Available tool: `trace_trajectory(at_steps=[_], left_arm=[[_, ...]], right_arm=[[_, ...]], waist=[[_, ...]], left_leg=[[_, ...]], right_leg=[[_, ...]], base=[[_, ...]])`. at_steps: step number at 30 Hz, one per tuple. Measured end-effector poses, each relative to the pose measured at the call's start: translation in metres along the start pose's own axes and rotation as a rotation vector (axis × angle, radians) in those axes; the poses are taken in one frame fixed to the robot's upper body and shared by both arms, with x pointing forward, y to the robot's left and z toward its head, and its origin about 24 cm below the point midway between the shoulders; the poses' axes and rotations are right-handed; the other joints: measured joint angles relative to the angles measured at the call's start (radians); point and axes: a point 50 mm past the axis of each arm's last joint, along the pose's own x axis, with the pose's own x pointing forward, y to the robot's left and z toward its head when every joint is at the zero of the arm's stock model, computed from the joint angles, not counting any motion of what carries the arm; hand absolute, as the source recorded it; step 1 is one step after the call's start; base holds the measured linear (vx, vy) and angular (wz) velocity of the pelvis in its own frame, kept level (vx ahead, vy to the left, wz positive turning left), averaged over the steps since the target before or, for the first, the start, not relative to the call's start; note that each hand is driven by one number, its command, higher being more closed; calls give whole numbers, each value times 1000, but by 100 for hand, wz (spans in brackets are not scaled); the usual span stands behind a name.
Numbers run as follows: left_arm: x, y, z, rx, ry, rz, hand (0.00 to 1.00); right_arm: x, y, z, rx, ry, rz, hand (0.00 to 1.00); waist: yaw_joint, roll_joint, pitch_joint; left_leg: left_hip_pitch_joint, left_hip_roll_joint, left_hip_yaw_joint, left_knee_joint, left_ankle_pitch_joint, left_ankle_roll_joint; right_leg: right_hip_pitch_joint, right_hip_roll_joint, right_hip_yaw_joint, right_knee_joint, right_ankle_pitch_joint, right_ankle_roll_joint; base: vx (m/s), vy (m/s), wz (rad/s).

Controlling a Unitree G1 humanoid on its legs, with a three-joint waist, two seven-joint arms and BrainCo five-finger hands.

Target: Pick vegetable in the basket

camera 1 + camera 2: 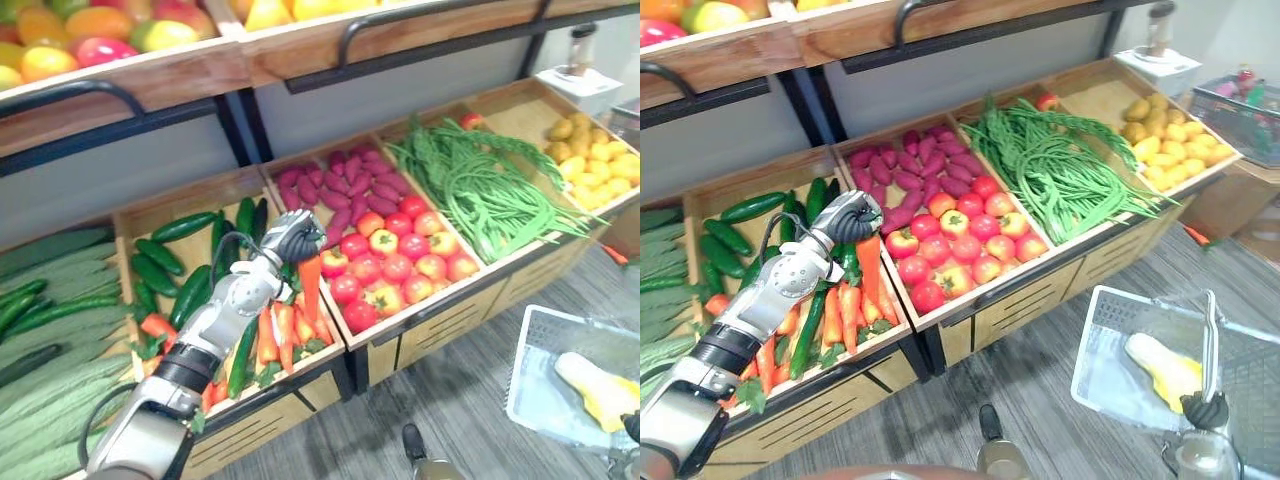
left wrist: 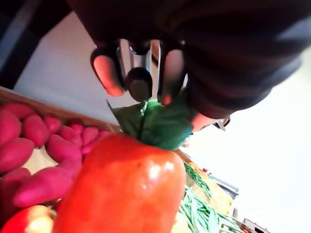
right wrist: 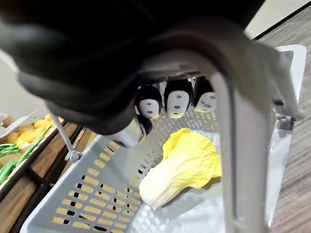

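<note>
While the long orange carrot with a green leafy top [image 1: 310,285] is hanging point-down just above the wooden crate of carrots and dark cucumbers [image 1: 160,205], the left hand [image 1: 290,235] is pinching it by those greens alone, fingers curled round them. Well apart to the right, the right hand [image 3: 177,99] is clenching the grey handle [image 3: 243,145] of the pale perforated plastic basket [image 1: 1110,310], which is carrying a yellow-white cabbage [image 3: 182,167]. The leaves are probably risking a slip or tear during any swing across the red tomatoes [image 1: 395,265], dropping the carrot short of the basket
</note>
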Motion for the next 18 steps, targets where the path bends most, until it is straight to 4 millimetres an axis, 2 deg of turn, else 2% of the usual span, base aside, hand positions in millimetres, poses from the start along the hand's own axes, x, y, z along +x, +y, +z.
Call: trace_trajectory(at_steps=[5,7,11,14,18], left_arm=[[0,3,4,-4,-28,-11,100],[0,4,5,-14,-32,-14,100],[2,5,8,0,-50,-27,100],[9,1,26,-18,-129,-75,100],[17,-1,51,6,-242,-115,100]], right_arm=[[6,-3,23,-183,-127,126,100],[9,-5,33,-255,-181,169,100],[7,-9,50,-341,-301,216,100],[4,-7,69,-419,-415,283,100],[-3,0,89,-506,-551,373,100]], waist=[[-21,-6,5],[-39,-8,8],[-46,-10,22],[-70,-8,35],[-80,-3,47]], left_leg=[[14,-2,63,36,-31,-4],[15,-1,72,48,-41,-5],[17,-2,111,74,-63,-5],[17,0,127,100,-84,-4],[29,-1,168,111,-101,-8]], right_leg=[[-15,8,63,-1,11,12],[-16,9,77,-2,13,14],[-29,17,116,-5,23,23],[-32,19,137,-10,27,29],[-34,24,170,-14,33,35]], base=[[-75,-23,-38],[-44,-21,-23],[-27,-38,-28],[-18,-31,-17],[2,-15,-26]])
